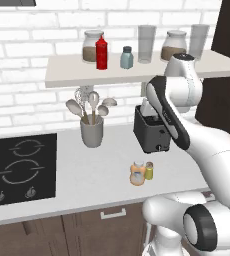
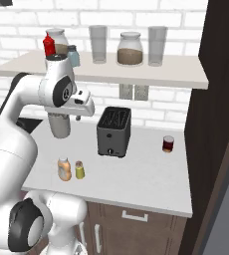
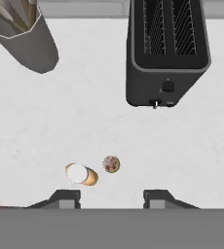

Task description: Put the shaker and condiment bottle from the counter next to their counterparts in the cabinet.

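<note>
On the pale grey-white counter point(image 1: 87, 175), the slim tan-orange condiment bottle with a whitish cap point(image 1: 137, 173) stands touching or just beside the small yellow-olive shaker with a dark reddish top point(image 1: 149, 171) at its 3 o'clock, both in front of the black 2-slot toaster point(image 1: 151, 131). Above them the gripper point(image 3: 112, 198) hangs open and holds nothing, while the red squeeze bottle point(image 1: 101, 52) and blue-grey shaker point(image 1: 126, 57) stand on the beige wall shelf point(image 1: 67, 75).

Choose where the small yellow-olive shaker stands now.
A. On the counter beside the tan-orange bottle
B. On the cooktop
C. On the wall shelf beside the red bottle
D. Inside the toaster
A: the shaker stands on the counter right beside the condiment bottle, in front of the toaster.
</note>
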